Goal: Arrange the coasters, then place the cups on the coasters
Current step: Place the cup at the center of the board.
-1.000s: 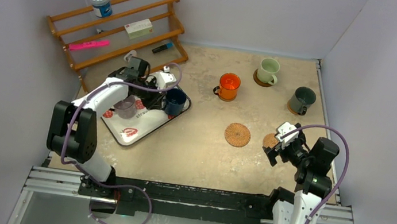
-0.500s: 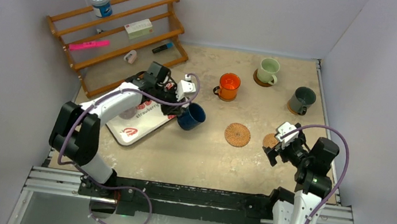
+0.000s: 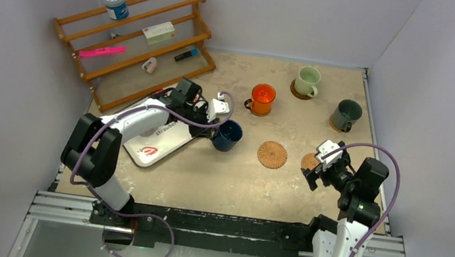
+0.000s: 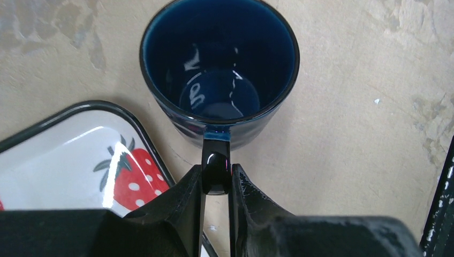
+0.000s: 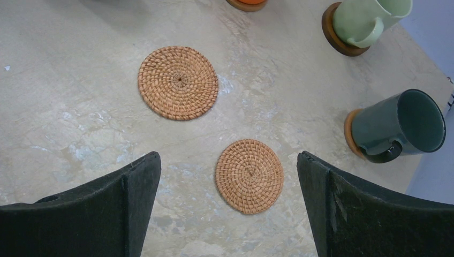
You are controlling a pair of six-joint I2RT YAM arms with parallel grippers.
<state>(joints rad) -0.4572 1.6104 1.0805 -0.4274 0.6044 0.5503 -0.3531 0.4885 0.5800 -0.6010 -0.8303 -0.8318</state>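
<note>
My left gripper (image 3: 217, 127) (image 4: 217, 179) is shut on the handle of the dark blue cup (image 3: 228, 135) (image 4: 219, 69), which hangs upright over the table just right of the strawberry tray (image 3: 148, 153) (image 4: 64, 155). Two woven coasters lie bare: a larger one (image 3: 272, 154) (image 5: 178, 82) and a smaller one (image 3: 310, 161) (image 5: 249, 175). My right gripper (image 3: 315, 170) (image 5: 229, 156) hovers open above the smaller one. The orange cup (image 3: 262, 98), pale green cup (image 3: 307, 81) (image 5: 369, 20) and dark grey-green cup (image 3: 347, 114) (image 5: 399, 126) each stand on a brown coaster.
A wooden rack (image 3: 137, 37) stands at the back left with a blue-and-white jar (image 3: 115, 4) and small items on its shelves. White walls close in the table on three sides. The left arm reaches across the tray.
My left gripper has carried the dark blue cup off the tray and rightward toward the larger woven coaster. The right arm has stayed still.
</note>
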